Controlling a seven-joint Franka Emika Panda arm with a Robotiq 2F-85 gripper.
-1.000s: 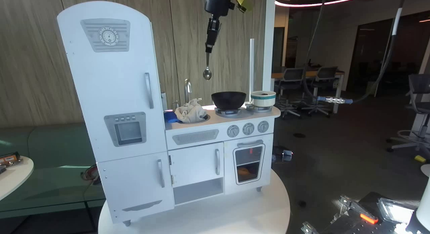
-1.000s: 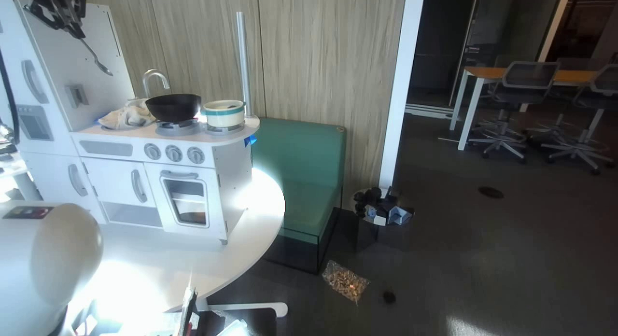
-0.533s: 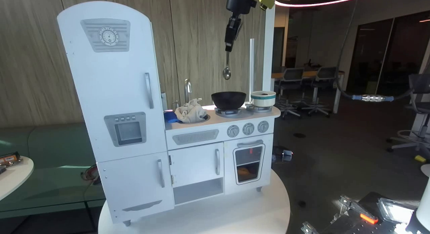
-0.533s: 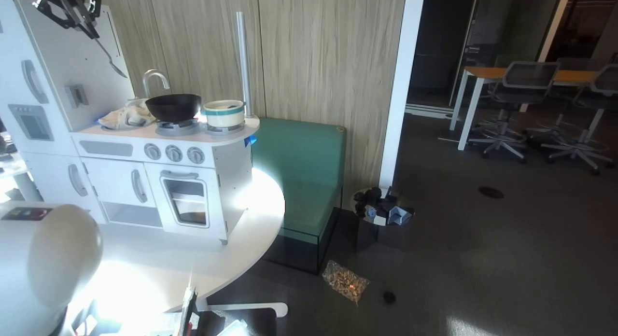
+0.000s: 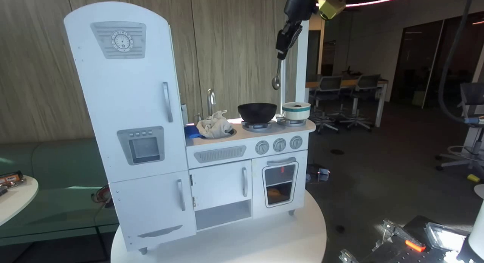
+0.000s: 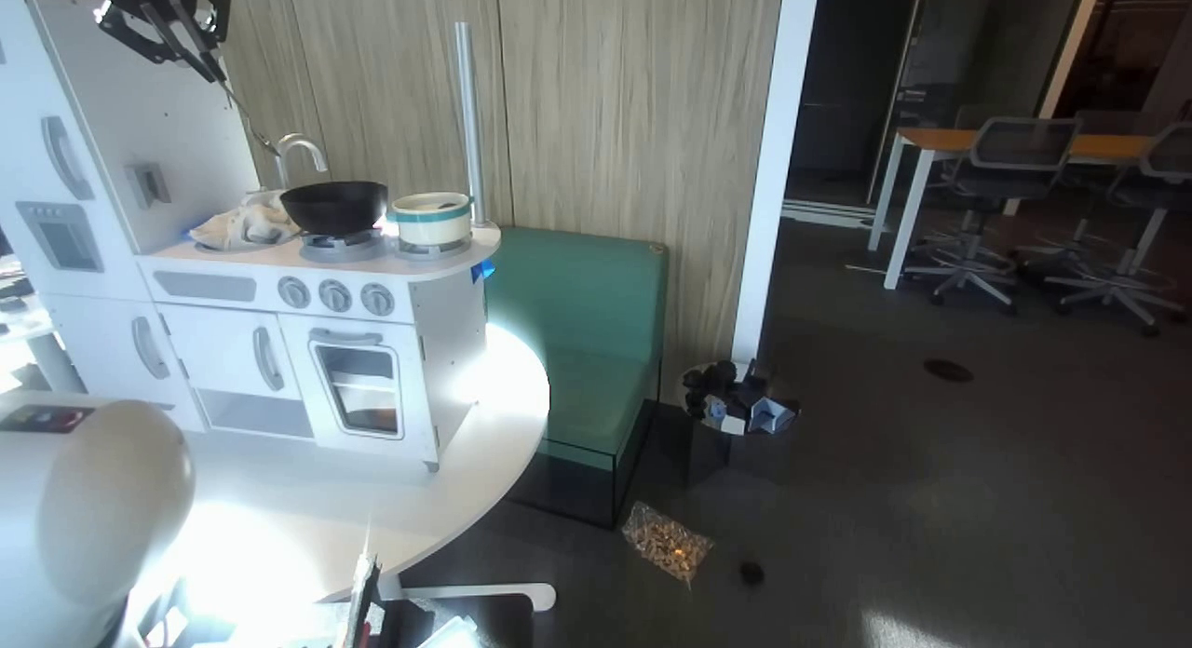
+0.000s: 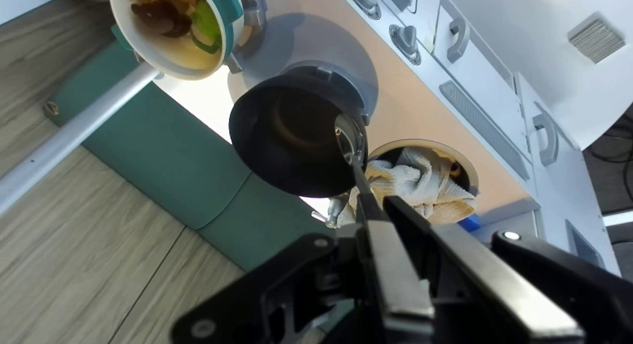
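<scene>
1 spoon (image 5: 276, 83) hangs bowl-down from your gripper (image 5: 281, 56), its handle pinched between nearly closed jaws. You hold it higher than the black pan (image 5: 257, 112) and apart from it. 1 pot (image 5: 296, 113) stands on the burner (image 5: 292, 122) beside that pan; 1 cloth (image 5: 214, 127) lies partly in the sink (image 7: 473, 177).

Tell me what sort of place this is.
Probably an office or lab space rather than a real kitchen: a play kitchen stands on a white table, a green bench sits behind it, and wheeled chairs stand by a desk farther back.
</scene>
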